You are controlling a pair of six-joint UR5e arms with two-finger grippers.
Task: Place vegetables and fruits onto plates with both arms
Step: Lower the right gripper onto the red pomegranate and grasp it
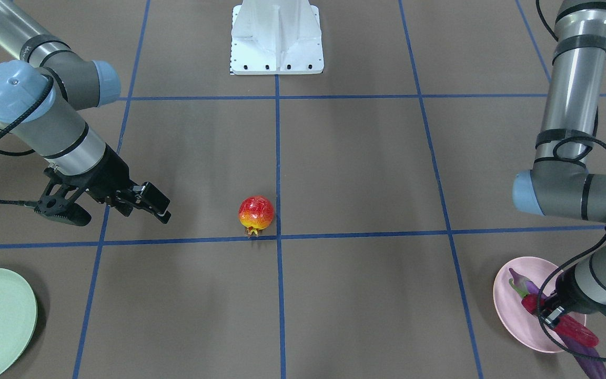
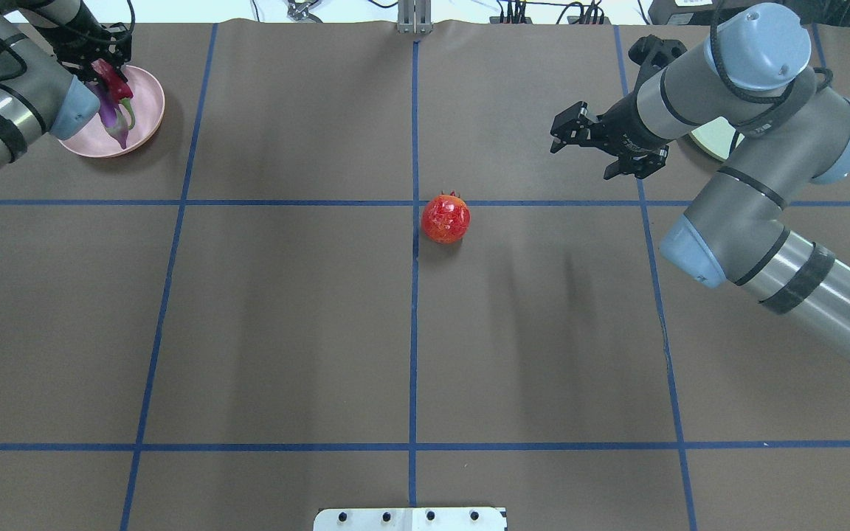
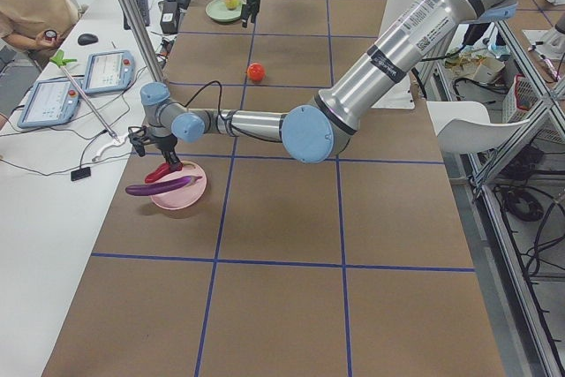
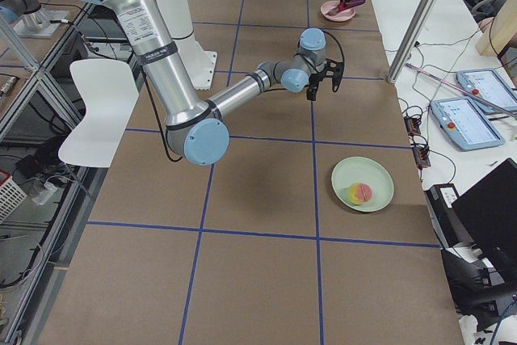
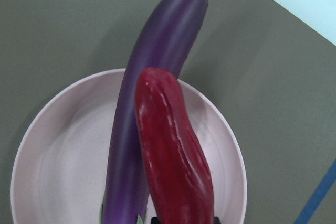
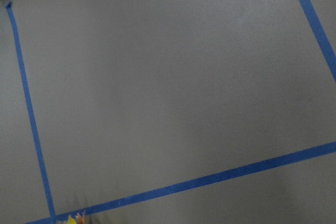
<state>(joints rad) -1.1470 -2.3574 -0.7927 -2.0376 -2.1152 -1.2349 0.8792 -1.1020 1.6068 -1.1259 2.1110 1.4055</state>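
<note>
My left gripper is opening to let go of the red chili pepper just over the pale pink plate. The purple eggplant lies across that plate, its tip past the rim. The pomegranate stands alone mid-table at a tape crossing. My right gripper is open and empty, above the table between the pomegranate and the mint green plate. The peach rests on the green plate. In the front view the left gripper covers part of the chili.
Blue tape lines divide the brown table into squares. The white fixed base stands at the robot's edge of the table. Tablets and cables lie on a side bench beyond the pink plate. Bare table surrounds the pomegranate.
</note>
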